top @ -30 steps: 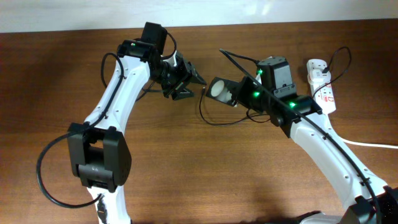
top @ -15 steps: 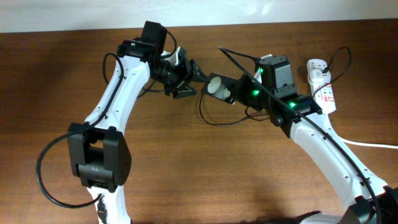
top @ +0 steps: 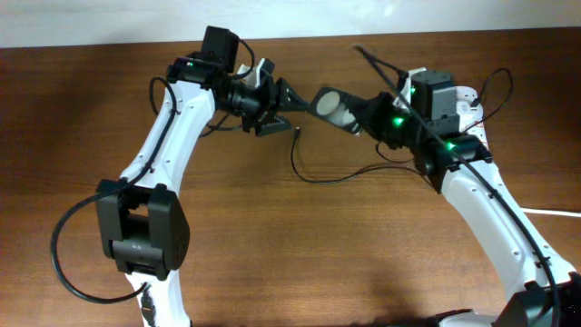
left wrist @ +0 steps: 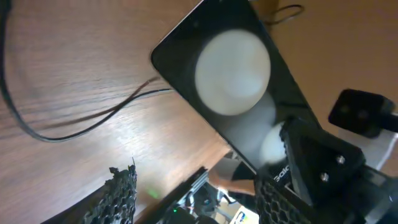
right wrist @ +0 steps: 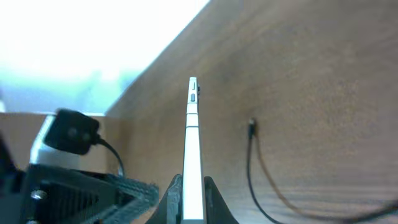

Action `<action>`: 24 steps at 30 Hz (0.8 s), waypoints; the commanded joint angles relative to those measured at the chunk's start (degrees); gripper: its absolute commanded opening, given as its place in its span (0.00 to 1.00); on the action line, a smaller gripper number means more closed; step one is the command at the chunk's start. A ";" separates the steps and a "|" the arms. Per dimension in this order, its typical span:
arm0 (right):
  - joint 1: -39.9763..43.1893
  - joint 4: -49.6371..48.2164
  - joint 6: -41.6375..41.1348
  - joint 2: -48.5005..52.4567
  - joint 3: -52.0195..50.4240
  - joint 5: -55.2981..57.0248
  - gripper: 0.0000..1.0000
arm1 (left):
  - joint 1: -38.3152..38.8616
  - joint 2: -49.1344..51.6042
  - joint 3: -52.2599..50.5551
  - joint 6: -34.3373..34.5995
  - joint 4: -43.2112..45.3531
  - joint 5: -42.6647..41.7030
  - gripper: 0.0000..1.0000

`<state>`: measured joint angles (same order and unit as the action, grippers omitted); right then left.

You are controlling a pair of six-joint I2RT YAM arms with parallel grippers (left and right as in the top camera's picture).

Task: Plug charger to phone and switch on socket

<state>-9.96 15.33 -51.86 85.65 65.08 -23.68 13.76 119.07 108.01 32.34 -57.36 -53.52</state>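
My right gripper (right wrist: 193,200) is shut on the black phone (top: 334,105), holding it up off the table on edge; in the right wrist view its thin bright side (right wrist: 193,137) points away from me. The left gripper (top: 280,98) stands open just left of the phone's free end, apart from it. The left wrist view shows the phone's glossy face (left wrist: 231,81), with the mesh fingertips (left wrist: 119,198) spread wide below it. The charger (top: 318,179) lies slack on the wood, its plug tip (top: 297,131) free below the left gripper. The white socket (top: 474,116) sits at the far right, partly behind the right arm.
The socket's thick white cord (top: 554,213) runs off the right edge. A thin black wire (top: 497,86) loops above the socket. The wall (top: 91,23) borders the table's far edge, close behind both grippers.
The right arm has carried the phone farther back and to the right. The left gripper followed, moving back and right toward the phone's end, and its jaws widened a little.
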 commanded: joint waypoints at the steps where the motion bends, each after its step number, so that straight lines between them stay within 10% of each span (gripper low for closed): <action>1: 0.28 -6.12 -8.63 -1.70 1.25 -3.15 0.04 | -0.70 -1.70 0.44 -1.16 3.32 -6.86 0.64; 24: -7.74 -16.65 -41.90 -1.64 1.25 6.54 0.04 | -0.70 -1.70 0.44 27.69 28.70 -8.61 0.55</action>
<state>-15.88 0.12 -91.42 85.54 65.04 -20.36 13.37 119.07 108.01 53.28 -30.65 -62.35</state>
